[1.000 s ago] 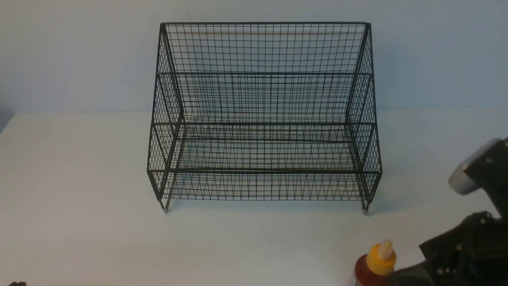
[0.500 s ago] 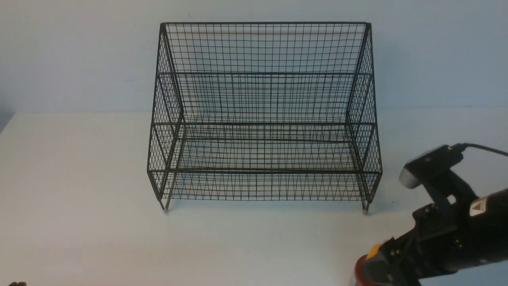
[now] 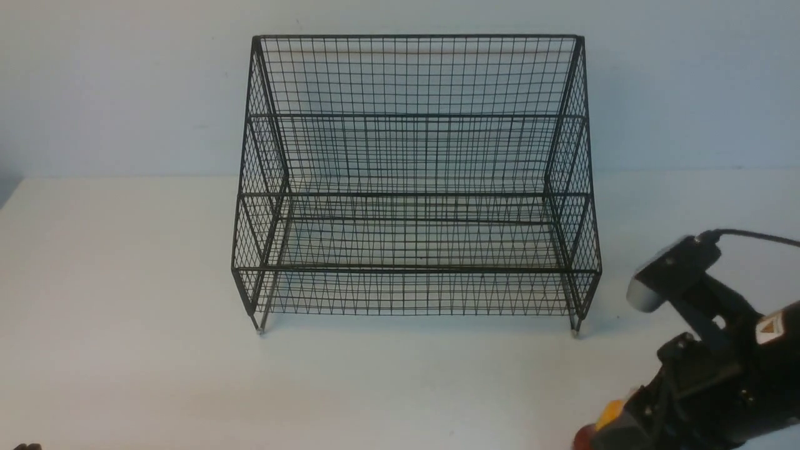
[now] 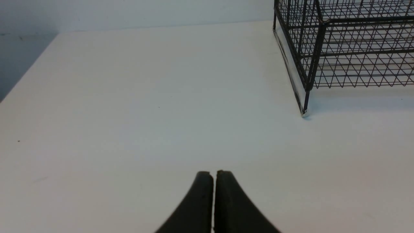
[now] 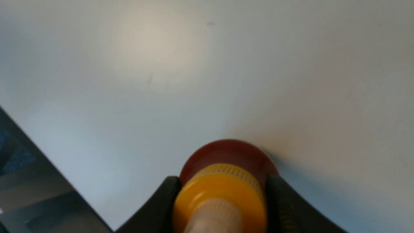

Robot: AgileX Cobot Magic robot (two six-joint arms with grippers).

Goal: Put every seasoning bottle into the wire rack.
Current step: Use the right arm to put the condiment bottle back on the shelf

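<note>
**Bench [image 3: 125, 300]: white, matte, two items carried**

1. One wire rack [image 3: 415, 187], black mesh, standing on small feet, well ahead of both pairs of jaws. One front foot lies ahead and to the right of the left jaws.
2. One seasoning bottle [image 5: 226, 155], yellow cap, red-brown contents, set between the right jaws, which touch both its sides.
</note>
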